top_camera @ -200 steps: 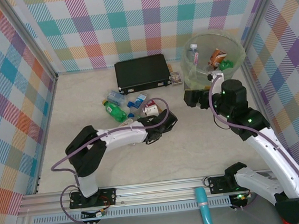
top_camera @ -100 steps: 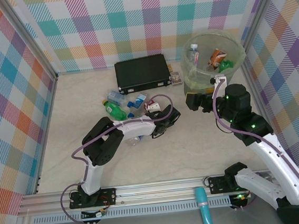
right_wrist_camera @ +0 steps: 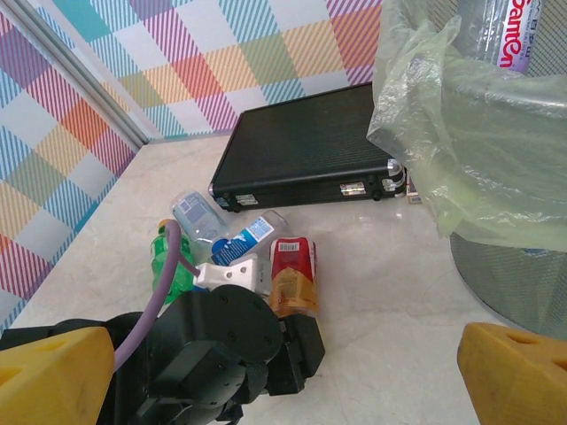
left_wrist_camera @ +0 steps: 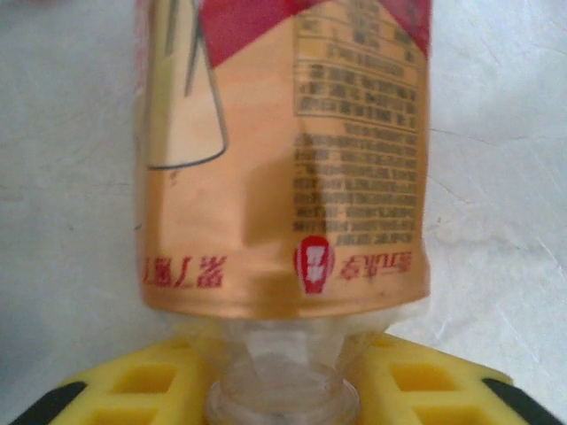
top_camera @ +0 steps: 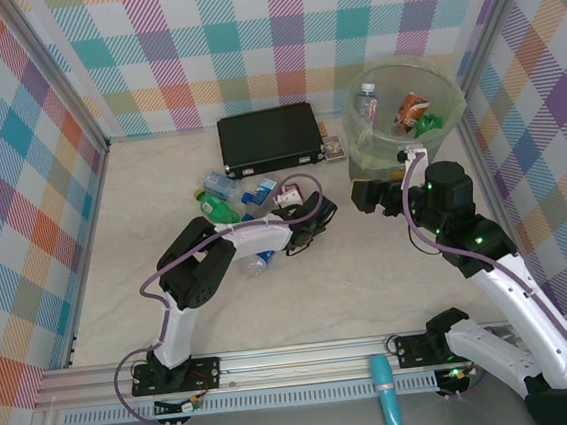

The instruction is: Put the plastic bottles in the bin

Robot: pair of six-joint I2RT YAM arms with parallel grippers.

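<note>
The pale, faintly marbled tabletop (top_camera: 371,284) carries a flat black case (top_camera: 269,139) at the back, with a small boxlike item (top_camera: 335,148) just beside its right end. Further right stands the pale-green bin (top_camera: 360,145) — upright and bag-lined. In front of the case, a loose cluster of bottles lies sideways: a green bottle (top_camera: 218,209), a clear bottle (right_wrist_camera: 197,215), a blue-labelled bottle (right_wrist_camera: 252,232) and a red-and-tan labelled bottle (right_wrist_camera: 292,274). Nearer, apart from the cluster, lies another clear one — the near clear bottle (top_camera: 256,263).
</note>
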